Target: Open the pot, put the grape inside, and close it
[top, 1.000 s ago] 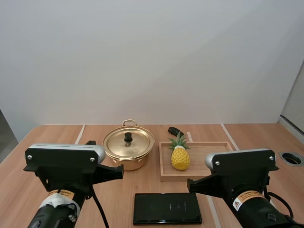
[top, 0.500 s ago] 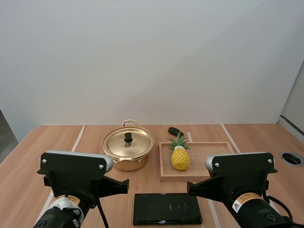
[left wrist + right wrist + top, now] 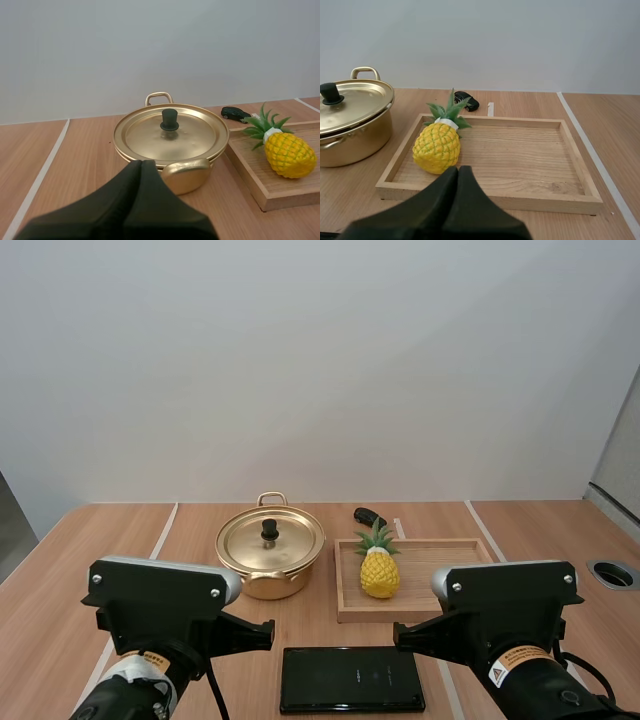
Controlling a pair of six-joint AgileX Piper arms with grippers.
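Plain off-white wall (image 3: 320, 360) straight ahead of the left gripper (image 3: 141, 164) and right gripper (image 3: 458, 170), flat even light. Light-brown wood-grain desk (image 3: 60, 570) beneath both, running up to the wall. Thin white line (image 3: 44, 165) on the desk, left of the left gripper; second white line (image 3: 591, 150) right of the right gripper. Round metal-rimmed hole (image 3: 612, 574) in the desk, far right of the right gripper. Grey vertical panel (image 3: 622, 450) behind it.

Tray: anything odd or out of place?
The tray holds a pineapple, though the task names a grape. Otherwise tidy: the pot stands level beside the tray, lid seated, nothing spilled.
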